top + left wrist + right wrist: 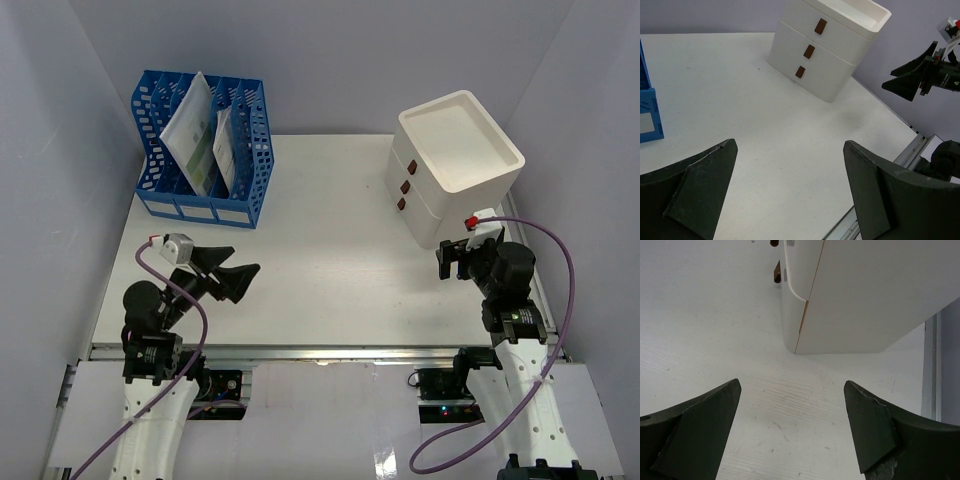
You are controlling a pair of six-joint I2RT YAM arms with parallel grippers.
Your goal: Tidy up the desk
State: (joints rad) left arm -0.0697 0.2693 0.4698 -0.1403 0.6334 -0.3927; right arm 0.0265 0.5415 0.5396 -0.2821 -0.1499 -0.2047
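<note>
Along the near edge runs a metal rail (320, 352); from it the white tabletop (330, 240) spreads away, far wider than anything standing on it. Over its near left part hangs the left end effector (245, 259), fingers spread wide apart with nothing between them; its wrist view shows only bare surface beneath them. It points toward the middle and right. On the near right, the right end effector (452, 256) is also spread apart and holds nothing. It sits just beside the near corner of a cream drawer cabinet (455, 165); in its own wrist view that rounded corner stands ahead between the two fingers, touching neither. The cabinet stands upright at the far right of the tabletop; three small brown handles (809, 51) sit on the face turned toward the middle, and a shallow open tray forms its top. At the far left corner stands a blue file rack (258, 150); sheets of paper (192, 130) lean in its slots, well apart from both end effectors.
</note>
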